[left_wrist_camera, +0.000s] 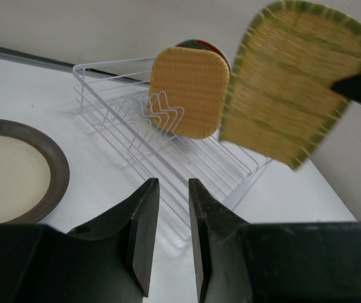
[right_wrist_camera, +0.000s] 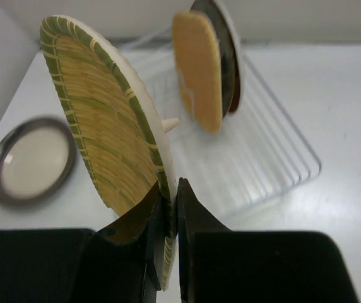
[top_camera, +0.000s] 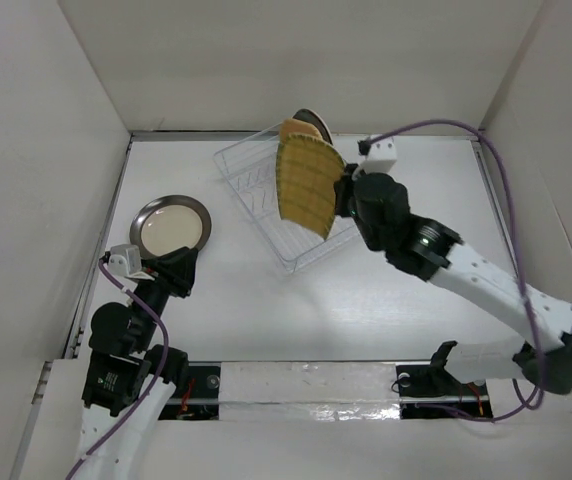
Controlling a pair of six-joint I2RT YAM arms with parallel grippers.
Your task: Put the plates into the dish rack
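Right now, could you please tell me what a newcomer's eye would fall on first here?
The yellow ribbed square plate, pinched on edge by the right gripper and held above the dish rack. Next, the metallic-rimmed cream plate, lying flat to the left of the rack.

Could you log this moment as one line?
right gripper holding yellow plate at rack | left gripper empty | cream plate unracked | orange plate racked

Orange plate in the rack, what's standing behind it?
A dark grey plate stands behind the orange plate, then a third plate showing only its pale rim. Their faces are mostly covered.
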